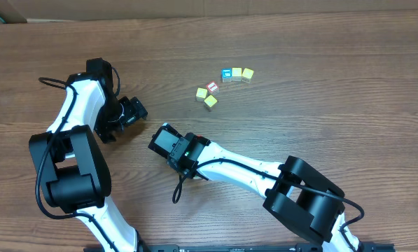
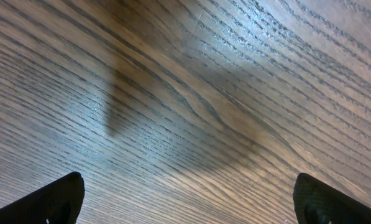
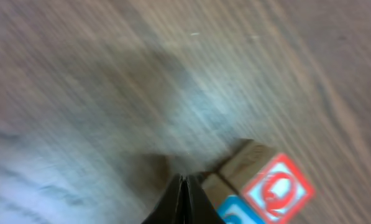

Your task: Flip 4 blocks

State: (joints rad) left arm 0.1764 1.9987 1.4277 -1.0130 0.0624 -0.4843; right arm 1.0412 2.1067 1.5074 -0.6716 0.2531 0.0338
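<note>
Brown wood-grain worktop: bearing surface for all items; bare under the left arm.

White-and-black left arm: folded back, well apart from the red-framed wooden cube, on its left in the overhead view. Probably parked there to leave the cubes free for the other arm.

White-and-black right arm: stretched across the worktop toward the red-framed cube, short of it in the overhead view.

Left hand: fingers spread fully apart, nothing between them, only bare wood below.

Right hand: fingers pressed together, nothing gripped. Likely kept narrow to serve as a single tip for tipping a cube over.

Blocks, none yet handled by appearance:
- Red-framed cube: middle of the group.
- Blue-faced wooden cube: just beyond the red-framed cube, to its right.
- Pale wooden cube: next along that row, touching or nearly so.
- Yellow-green wooden cube: just in front of the red-framed cube.
- Plain yellow cubes: one at the row's end, one left of the red-framed cube.

Hard to make out:
- Letters unreadable overhead.
- Right wrist view blurred; red-framed and blue faces appear beside the closed tips, contact impossible to judge.
- Blue face cut off at the frame edge.
</note>
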